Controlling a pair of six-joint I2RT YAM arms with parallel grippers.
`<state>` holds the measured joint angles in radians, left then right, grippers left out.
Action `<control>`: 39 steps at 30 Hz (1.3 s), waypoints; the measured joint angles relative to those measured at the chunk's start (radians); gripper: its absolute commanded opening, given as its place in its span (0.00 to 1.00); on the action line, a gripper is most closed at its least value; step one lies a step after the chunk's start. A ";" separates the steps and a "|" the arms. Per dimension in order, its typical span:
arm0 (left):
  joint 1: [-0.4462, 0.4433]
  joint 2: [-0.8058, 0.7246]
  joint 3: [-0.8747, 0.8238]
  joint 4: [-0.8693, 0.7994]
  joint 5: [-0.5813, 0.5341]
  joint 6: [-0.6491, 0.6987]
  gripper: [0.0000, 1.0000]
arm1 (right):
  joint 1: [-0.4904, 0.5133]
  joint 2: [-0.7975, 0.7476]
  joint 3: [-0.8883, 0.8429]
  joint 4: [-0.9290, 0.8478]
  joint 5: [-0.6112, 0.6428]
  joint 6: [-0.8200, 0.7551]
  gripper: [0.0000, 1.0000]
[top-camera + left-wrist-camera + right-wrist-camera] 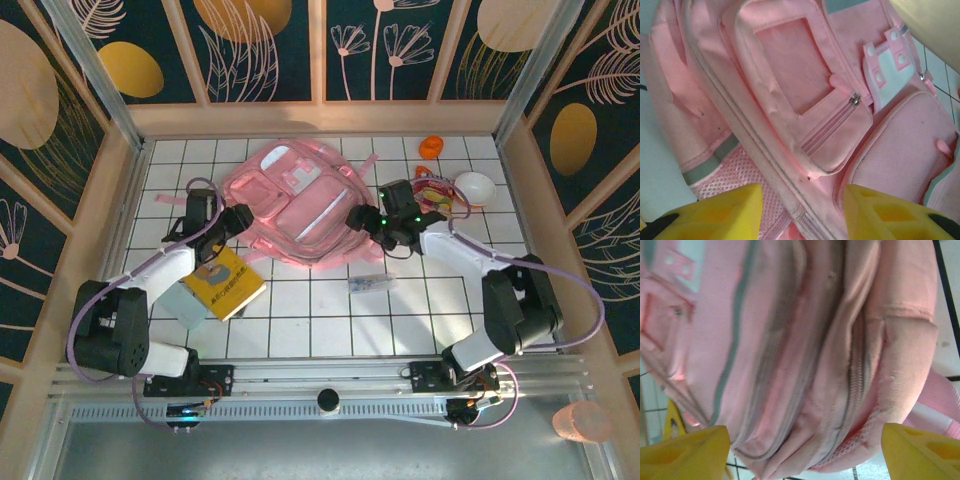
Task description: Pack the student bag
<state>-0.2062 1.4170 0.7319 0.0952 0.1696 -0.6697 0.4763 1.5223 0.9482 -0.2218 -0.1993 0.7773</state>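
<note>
The student bag, a large pale pink backpack, lies flat in the middle of the tiled table with its front pockets up. My left gripper is at its left edge. In the left wrist view the yellow fingers stand apart over the bag, with a long zip seam running between them, and nothing is pinched. My right gripper is at the bag's right edge. Its gripper is wide open, the fingers straddling the bag's rounded zipped side.
A yellow book lies under the left arm, near the bag's lower left. A small clear packet sits in front of the bag. A white bowl, a colourful item and an orange object lie at the back right. Wooden walls surround the table.
</note>
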 measured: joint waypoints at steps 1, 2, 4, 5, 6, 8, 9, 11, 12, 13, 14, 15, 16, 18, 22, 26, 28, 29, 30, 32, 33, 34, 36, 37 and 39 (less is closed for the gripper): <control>-0.002 0.006 -0.008 0.009 0.006 -0.006 0.41 | 0.002 0.015 -0.006 0.001 0.001 0.022 0.70; -0.003 0.016 -0.014 0.017 0.013 -0.009 0.39 | 0.002 0.026 -0.011 0.003 0.002 0.040 0.65; -0.004 0.043 -0.019 0.030 0.027 -0.013 0.37 | 0.002 0.049 -0.015 0.005 0.001 0.068 0.53; -0.004 0.059 -0.019 0.037 0.034 -0.016 0.36 | 0.002 0.061 -0.016 0.009 0.003 0.081 0.47; -0.004 0.073 -0.019 0.043 0.038 -0.017 0.35 | 0.002 0.066 -0.017 0.014 0.005 0.090 0.41; -0.004 0.101 -0.019 0.056 0.047 -0.019 0.33 | 0.003 0.069 -0.029 0.029 0.006 0.106 0.31; -0.004 0.116 -0.019 0.067 0.052 -0.020 0.32 | 0.006 0.069 -0.037 0.039 0.006 0.117 0.26; -0.006 0.145 -0.018 0.088 0.059 -0.020 0.29 | 0.018 0.068 -0.063 0.072 0.006 0.138 0.18; -0.006 0.161 -0.016 0.095 0.059 -0.020 0.28 | 0.030 0.066 -0.081 0.095 0.005 0.151 0.15; -0.008 0.179 -0.010 0.099 0.058 -0.019 0.28 | 0.047 0.061 -0.101 0.119 0.004 0.167 0.12; -0.008 0.194 -0.002 0.102 0.058 -0.016 0.28 | 0.061 0.056 -0.114 0.135 0.005 0.178 0.10; -0.008 0.216 0.014 0.103 0.056 -0.012 0.28 | 0.082 0.048 -0.129 0.154 0.005 0.195 0.09; -0.008 0.232 0.028 0.104 0.051 -0.007 0.29 | 0.103 0.040 -0.140 0.170 0.008 0.209 0.08; -0.005 0.259 0.054 0.109 0.031 0.007 0.29 | 0.150 0.031 -0.153 0.189 0.017 0.238 0.08; 0.000 0.321 0.109 0.129 0.001 0.045 0.29 | 0.251 0.031 -0.154 0.202 0.039 0.291 0.08; 0.003 0.372 0.146 0.154 -0.006 0.069 0.29 | 0.329 0.031 -0.154 0.218 0.043 0.334 0.06; 0.002 0.389 0.158 0.170 -0.003 0.076 0.29 | 0.352 0.032 -0.154 0.225 0.039 0.351 0.07; 0.002 0.393 0.161 0.176 -0.001 0.077 0.30 | 0.357 0.032 -0.154 0.227 0.033 0.357 0.07; 0.002 0.394 0.162 0.182 0.000 0.080 0.30 | 0.361 0.032 -0.154 0.230 0.024 0.364 0.07; 0.002 0.396 0.163 0.187 0.001 0.088 0.31 | 0.364 0.035 -0.154 0.237 0.010 0.375 0.08; 0.002 0.397 0.164 0.188 0.002 0.091 0.31 | 0.368 0.038 -0.153 0.239 0.003 0.382 0.09; 0.002 0.401 0.167 0.189 0.002 0.093 0.31 | 0.370 0.043 -0.150 0.240 -0.003 0.386 0.09; 0.002 0.413 0.180 0.189 0.004 0.094 0.31 | 0.377 0.050 -0.143 0.240 -0.011 0.390 0.11; 0.002 0.420 0.187 0.190 0.006 0.094 0.31 | 0.381 0.050 -0.140 0.239 -0.013 0.396 0.13; 0.002 0.430 0.198 0.193 0.010 0.095 0.32 | 0.388 0.050 -0.135 0.238 -0.019 0.407 0.19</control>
<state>-0.2039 1.8469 0.9302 0.2886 0.1791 -0.5751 0.8646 1.5723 0.8135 0.0166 -0.2184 1.1843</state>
